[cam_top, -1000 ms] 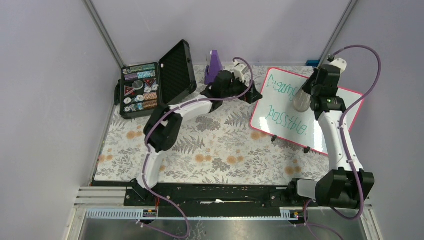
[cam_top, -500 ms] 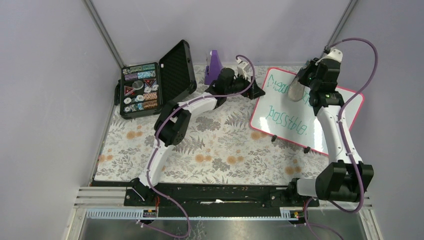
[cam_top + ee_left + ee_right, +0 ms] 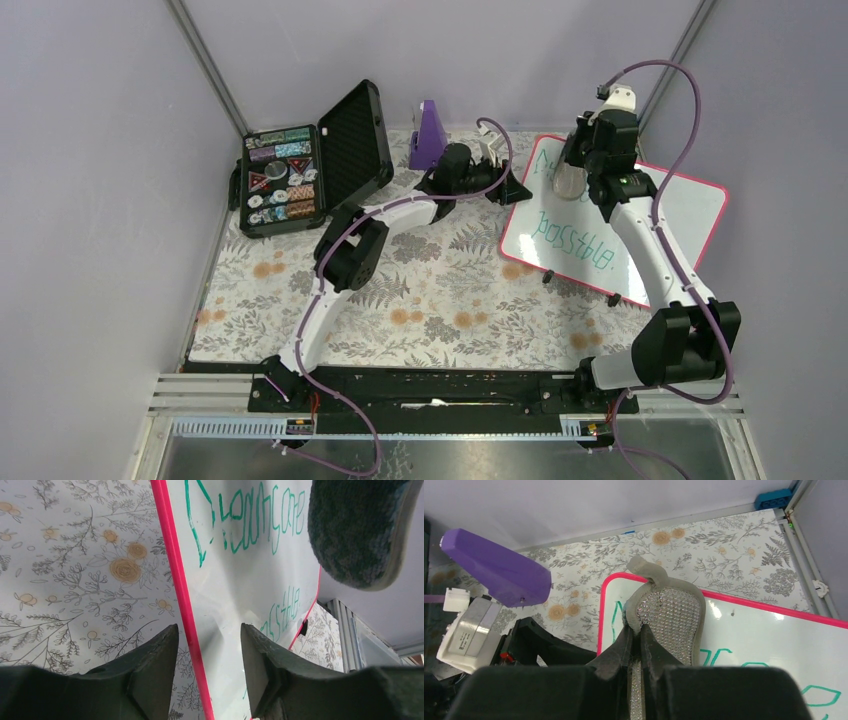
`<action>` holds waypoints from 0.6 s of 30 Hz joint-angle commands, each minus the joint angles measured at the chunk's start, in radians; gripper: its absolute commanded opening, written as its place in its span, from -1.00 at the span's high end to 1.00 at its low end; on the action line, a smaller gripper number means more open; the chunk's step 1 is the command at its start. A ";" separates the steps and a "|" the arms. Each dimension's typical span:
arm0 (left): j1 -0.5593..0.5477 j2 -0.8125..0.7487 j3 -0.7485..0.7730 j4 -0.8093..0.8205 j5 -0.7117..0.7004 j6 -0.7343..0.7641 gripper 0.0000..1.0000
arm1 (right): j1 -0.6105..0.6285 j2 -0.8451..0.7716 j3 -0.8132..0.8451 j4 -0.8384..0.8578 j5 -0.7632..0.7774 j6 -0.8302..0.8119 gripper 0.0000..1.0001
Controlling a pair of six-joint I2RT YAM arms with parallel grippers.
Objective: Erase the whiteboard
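Observation:
The whiteboard (image 3: 680,215), white with a pink frame and green handwriting, lies at the right of the table. My left gripper (image 3: 517,190) is at its left edge. In the left wrist view the left gripper (image 3: 209,645) straddles the pink frame of the whiteboard (image 3: 240,580), with a gap on each side of its fingers (image 3: 155,660). My right gripper (image 3: 636,630) is shut on the strap of a grey oval sponge (image 3: 669,612). The sponge (image 3: 567,180) hangs over the board's far left corner, and its dark felt underside (image 3: 360,530) shows, lifted off the surface.
An open black case (image 3: 285,180) with small items stands at the back left. A purple object (image 3: 430,133) sits behind the left gripper. A blue block (image 3: 774,499) is in the back right corner. A floral cloth (image 3: 430,290) covers the table.
The right arm carried the sponge from the board's middle back and left to its far left corner. The left gripper's jaws have narrowed around the board's left frame.

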 commanded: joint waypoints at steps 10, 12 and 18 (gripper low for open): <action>-0.010 0.017 0.017 0.098 0.030 -0.019 0.33 | 0.085 0.109 0.103 -0.047 0.291 -0.106 1.00; -0.011 0.019 0.017 0.099 0.029 -0.015 0.36 | 0.089 0.125 0.111 -0.054 0.311 -0.107 1.00; -0.016 0.033 0.035 0.075 0.026 -0.001 0.35 | 0.102 0.158 0.118 -0.055 0.316 -0.098 1.00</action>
